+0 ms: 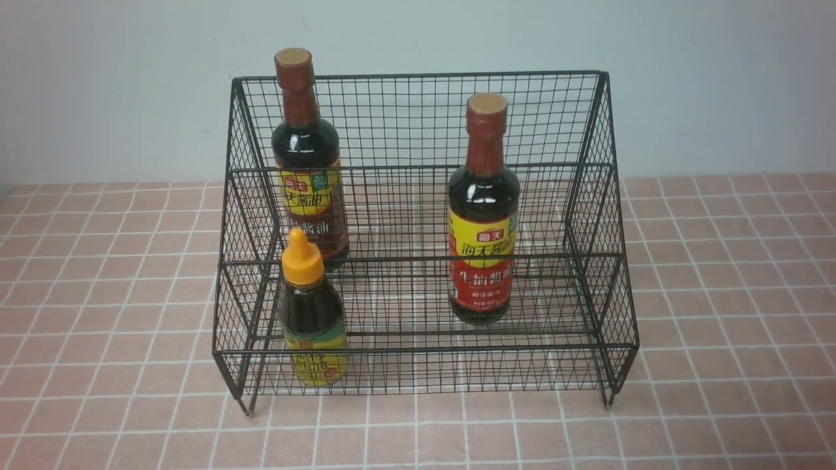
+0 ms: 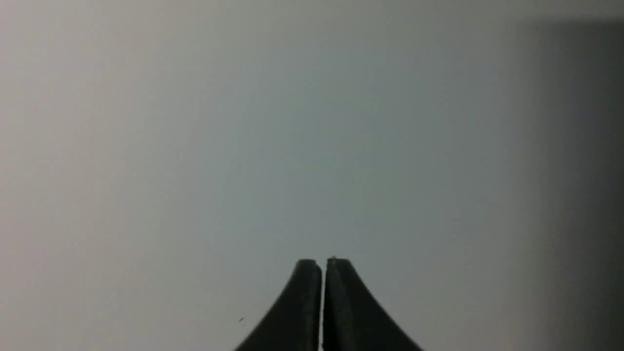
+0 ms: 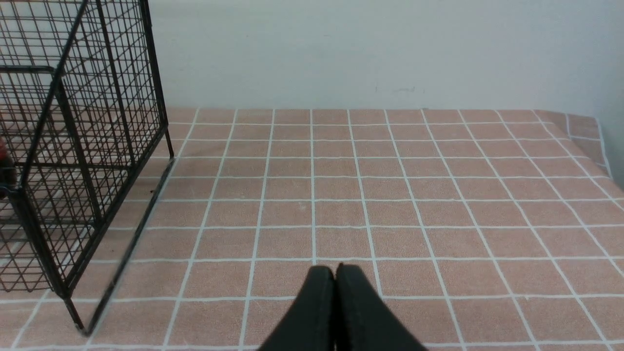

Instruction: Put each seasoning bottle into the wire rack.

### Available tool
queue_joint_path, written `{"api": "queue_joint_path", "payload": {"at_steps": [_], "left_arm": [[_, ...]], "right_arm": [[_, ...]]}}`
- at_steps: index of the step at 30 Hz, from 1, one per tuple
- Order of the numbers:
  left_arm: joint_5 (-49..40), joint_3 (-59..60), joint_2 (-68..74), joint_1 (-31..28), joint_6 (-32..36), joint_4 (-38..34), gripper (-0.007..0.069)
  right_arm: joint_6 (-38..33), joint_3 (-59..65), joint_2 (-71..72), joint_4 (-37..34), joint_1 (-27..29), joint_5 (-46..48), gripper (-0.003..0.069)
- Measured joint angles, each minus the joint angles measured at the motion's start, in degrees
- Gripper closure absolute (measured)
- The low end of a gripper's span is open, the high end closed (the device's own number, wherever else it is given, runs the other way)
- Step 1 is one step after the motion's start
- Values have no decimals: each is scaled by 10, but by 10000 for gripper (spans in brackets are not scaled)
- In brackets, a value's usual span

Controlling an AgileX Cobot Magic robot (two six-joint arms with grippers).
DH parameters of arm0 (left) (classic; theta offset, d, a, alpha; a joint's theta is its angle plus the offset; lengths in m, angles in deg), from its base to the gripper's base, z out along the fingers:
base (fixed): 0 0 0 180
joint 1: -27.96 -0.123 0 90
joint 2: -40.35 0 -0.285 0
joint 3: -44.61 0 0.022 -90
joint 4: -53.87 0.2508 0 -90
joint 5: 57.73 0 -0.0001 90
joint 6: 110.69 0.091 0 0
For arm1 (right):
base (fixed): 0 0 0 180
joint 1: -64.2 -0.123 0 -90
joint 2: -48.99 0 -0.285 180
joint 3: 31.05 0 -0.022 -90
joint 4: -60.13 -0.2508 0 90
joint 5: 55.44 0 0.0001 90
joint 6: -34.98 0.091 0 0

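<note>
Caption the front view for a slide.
Three seasoning bottles stand upright in the black wire rack on a tiled table.

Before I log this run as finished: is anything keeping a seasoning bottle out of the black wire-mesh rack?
Nothing visible: both tall brown-capped bottles and the short orange-capped bottle stand inside the black wire-mesh rack.

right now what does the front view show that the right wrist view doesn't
Only the front view shows all three bottles standing inside the wire rack: a tall soy sauce bottle on the rear tier at left, another tall soy sauce bottle on the middle tier at right, and the short orange-capped bottle at front left. Only the right wrist view shows the right tool, shut and empty over the tiled tablecloth. Both show the rack, the pink tiled cloth and the pale wall.
</note>
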Motion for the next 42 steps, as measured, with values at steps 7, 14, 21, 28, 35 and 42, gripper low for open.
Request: {"api": "queue_joint_path", "payload": {"at_steps": [7, 14, 21, 28, 35, 42], "left_arm": [[23, 0, -45, 0, -37, 7, 631], [-24, 0, -117, 0, -177, -7, 631], [-78, -7, -240, 0, -313, -19, 631], [-78, -10, -288, 0, -175, -110, 631], [-136, 34, -289, 0, 378, -496, 631], [-401, 87, -324, 0, 934, -943, 631]], "right_arm": [[0, 0, 0, 0, 0, 0, 669], [0, 0, 0, 0, 0, 0, 669], [0, 0, 0, 0, 0, 0, 669], [0, 0, 0, 0, 0, 0, 669], [0, 0, 0, 0, 0, 0, 669], [0, 0, 0, 0, 0, 0, 669]]}}
